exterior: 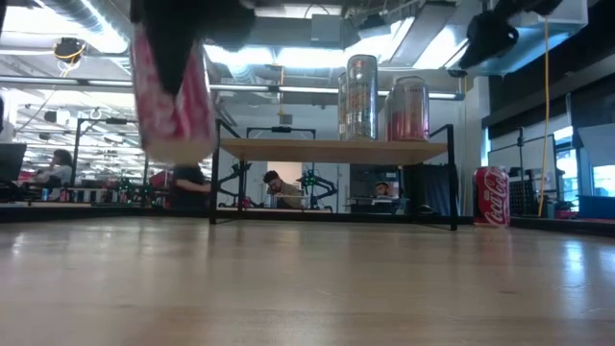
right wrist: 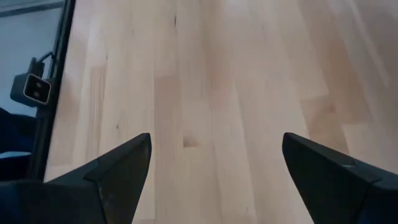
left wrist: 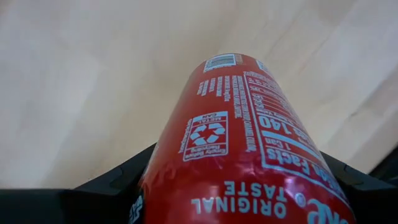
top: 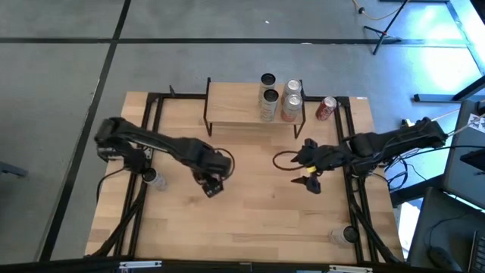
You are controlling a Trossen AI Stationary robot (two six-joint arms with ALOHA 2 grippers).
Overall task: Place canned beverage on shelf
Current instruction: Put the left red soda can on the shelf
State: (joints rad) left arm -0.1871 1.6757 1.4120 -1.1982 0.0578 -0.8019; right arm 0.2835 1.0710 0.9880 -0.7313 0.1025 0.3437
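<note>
My left gripper [top: 212,184] is shut on a red beverage can [left wrist: 249,143] over the left middle of the table. In the low view the can [exterior: 173,96] hangs well above the tabletop. My right gripper [top: 311,182] is open and empty above the bare wood at the right middle; its fingers [right wrist: 118,171] stand wide apart. The shelf [top: 235,106], a light-wood board on thin black legs, stands at the table's far side. Several cans [top: 280,97] stand on their bases on its right end. Another red can [top: 326,108] stands on the table just right of the shelf. My left gripper pinches the red can's side wall [left wrist: 155,174] between its two fingers [left wrist: 118,180], at the can's upper part. The fingers come from above, pointing down along the can. The can hangs below them, nearly upright, lifted clear of the table.
The shelf's left half [top: 227,102] is bare. Black frame rails [top: 151,114] run along the table's left and right sides. A silver can sits near the left rail and another [top: 345,235] near the right front. People show in the room behind [exterior: 279,187].
</note>
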